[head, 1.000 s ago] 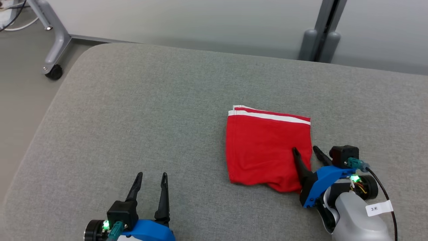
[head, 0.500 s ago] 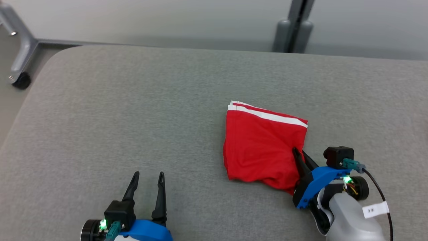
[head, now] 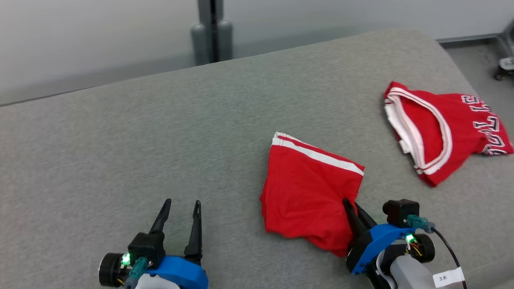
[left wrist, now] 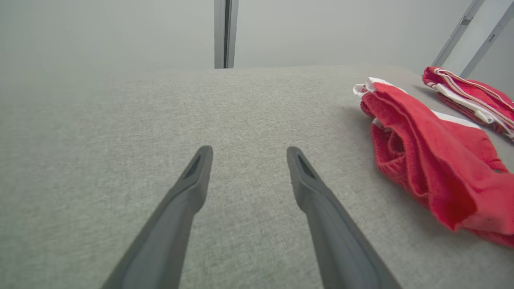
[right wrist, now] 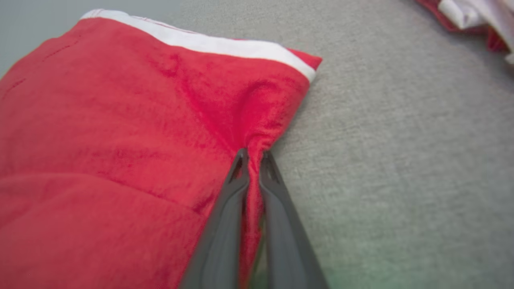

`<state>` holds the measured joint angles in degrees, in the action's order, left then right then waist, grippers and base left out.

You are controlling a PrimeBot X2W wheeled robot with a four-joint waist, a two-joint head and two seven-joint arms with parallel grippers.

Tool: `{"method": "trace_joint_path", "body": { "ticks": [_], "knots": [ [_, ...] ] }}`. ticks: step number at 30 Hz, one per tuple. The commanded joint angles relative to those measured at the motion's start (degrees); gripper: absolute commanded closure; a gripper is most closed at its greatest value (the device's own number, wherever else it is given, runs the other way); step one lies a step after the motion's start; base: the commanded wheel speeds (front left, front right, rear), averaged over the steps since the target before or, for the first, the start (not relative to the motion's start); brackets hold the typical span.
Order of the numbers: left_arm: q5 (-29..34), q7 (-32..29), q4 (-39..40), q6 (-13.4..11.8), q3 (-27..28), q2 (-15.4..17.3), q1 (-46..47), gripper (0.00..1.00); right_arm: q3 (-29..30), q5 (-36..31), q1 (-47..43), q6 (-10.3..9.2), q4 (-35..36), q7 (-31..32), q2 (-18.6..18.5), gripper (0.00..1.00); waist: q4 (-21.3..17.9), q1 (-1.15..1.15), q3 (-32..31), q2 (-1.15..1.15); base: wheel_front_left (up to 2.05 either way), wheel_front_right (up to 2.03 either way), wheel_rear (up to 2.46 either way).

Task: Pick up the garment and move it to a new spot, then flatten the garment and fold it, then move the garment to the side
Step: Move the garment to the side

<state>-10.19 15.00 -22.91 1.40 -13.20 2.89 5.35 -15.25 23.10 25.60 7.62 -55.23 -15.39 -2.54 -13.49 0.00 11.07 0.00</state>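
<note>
Illumination: even, diffuse, moderately bright. Shadows: one faint, soft band is cast on the table (left wrist: 120,120) just left of the red garment (left wrist: 433,160) in the left wrist view. Colour cast: a green tinge is noted on the table near the garment's right side, right wrist view. Focus: head view is slightly motion-blurred beyond the grippers; right wrist view soft, the second garment (right wrist: 470,12) beyond the red garment blurred. Distortion: a post (left wrist: 461,36) behind the garment is rendered slanted.
</note>
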Motion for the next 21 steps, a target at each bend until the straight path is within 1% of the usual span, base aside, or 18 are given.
{"method": "trace_joint_path", "body": {
  "ticks": [1,6,11,16,21],
  "knots": [
    [0.16,0.23,-0.11,0.21,-0.05,0.0,1.01,0.0,-0.08,0.22,-2.15,-0.23,-0.55,0.51,-0.69,1.0,-4.44,0.0,-2.9,0.0,0.0,0.0,0.0],
    [0.05,0.23,-0.49,0.68,-0.77,0.01,1.77,0.0,-0.55,1.04,-2.69,-0.18,0.92,0.34,-0.57,1.0,-9.69,0.0,-2.36,0.0,0.0,0.0,0.0],
    [0.37,0.23,-1.14,1.07,-1.36,0.01,2.36,0.0,-0.6,0.97,-2.76,-0.15,1.67,0.3,-0.5,1.0,-12.77,0.0,-1.59,0.0,0.0,0.0,0.0],
    [0.72,0.23,-1.7,1.3,-1.36,0.04,3.01,0.0,-0.17,0.64,-2.7,-0.14,2.23,0.3,-0.47,1.0,-13.94,0.0,-0.87,0.0,0.0,0.0,0.0],
    [1.26,0.23,-2.26,1.63,-1.37,0.03,3.33,0.0,0.45,-1.77,-0.07,-0.13,3.35,0.3,-0.46,1.0,-13.48,0.0,-0.02,0.0,0.0,0.0,0.0]
  ]
}}
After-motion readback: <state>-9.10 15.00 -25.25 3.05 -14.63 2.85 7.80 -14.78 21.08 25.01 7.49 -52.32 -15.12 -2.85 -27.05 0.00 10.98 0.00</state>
